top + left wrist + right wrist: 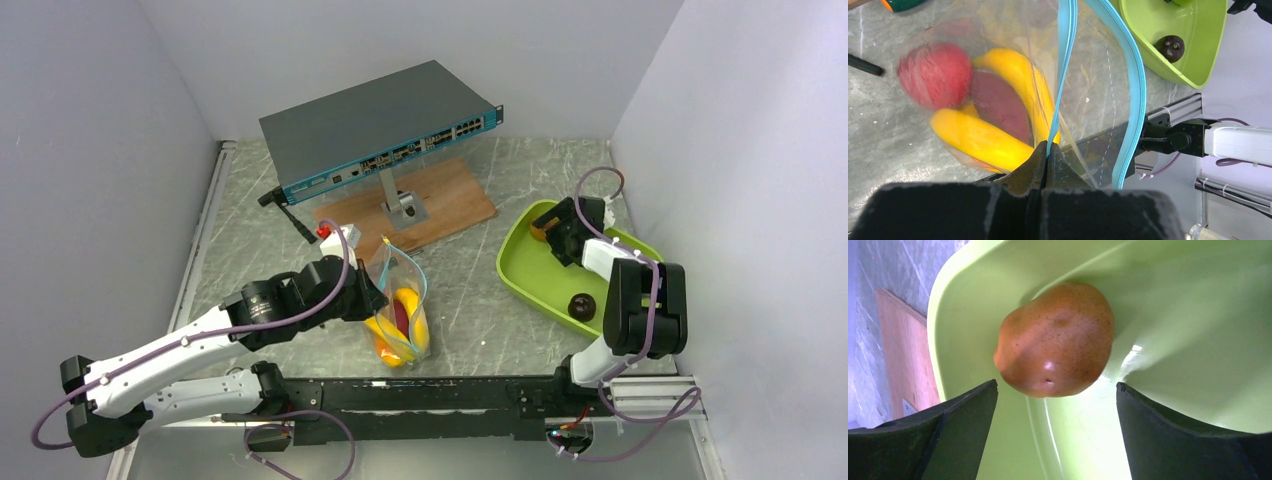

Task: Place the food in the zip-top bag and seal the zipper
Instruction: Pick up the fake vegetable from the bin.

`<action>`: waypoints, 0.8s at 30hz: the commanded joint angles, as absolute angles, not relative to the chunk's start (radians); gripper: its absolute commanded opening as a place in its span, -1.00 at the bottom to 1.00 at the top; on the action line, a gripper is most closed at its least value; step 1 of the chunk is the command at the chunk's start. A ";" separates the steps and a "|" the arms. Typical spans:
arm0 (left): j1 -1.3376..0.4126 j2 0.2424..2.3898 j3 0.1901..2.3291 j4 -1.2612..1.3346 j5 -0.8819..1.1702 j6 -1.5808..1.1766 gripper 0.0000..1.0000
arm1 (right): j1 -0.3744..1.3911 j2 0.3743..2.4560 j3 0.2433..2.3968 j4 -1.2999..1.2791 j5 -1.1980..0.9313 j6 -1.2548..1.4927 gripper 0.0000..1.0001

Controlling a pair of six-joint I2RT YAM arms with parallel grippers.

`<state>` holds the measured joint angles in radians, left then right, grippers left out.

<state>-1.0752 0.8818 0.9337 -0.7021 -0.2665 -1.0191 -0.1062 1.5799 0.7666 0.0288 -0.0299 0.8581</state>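
Observation:
The clear zip-top bag (398, 300) (1093, 75) hangs mouth-open in the middle of the table. My left gripper (372, 296) (1049, 149) is shut on one side of its teal zipper (1066, 60); the other side (1135, 90) bows away. Inside lie two yellow bananas (983, 140), a red apple (935, 75) and a purple piece (998, 105). My right gripper (556, 236) (1057, 385) stands open over the far corner of the lime tray (520, 272) (1198, 315), with an orange-brown fruit (1055, 340) just beyond its fingertips, not gripped. A dark brown round fruit (582, 305) (1170, 47) lies at the tray's near end.
A grey network switch (380, 130) stands tilted on a metal stand over a wooden board (455, 200) at the back. A small red and white piece (330, 233) lies by the board. A black rail (430, 395) runs along the near edge. Walls close in both sides.

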 commanded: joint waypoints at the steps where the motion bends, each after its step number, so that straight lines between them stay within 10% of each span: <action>1: -1.078 0.900 0.985 -0.699 -0.247 -1.029 -1.00 | -0.128 1.529 0.763 0.094 -0.013 0.850 0.81; 14: -1.078 0.880 0.970 -0.694 -0.236 -1.038 -1.00 | -0.157 1.615 0.806 0.104 -0.030 0.793 0.57; 24: -1.078 0.850 0.951 -0.680 -0.229 -1.046 -1.00 | -0.160 1.517 0.760 0.127 0.034 0.768 -0.56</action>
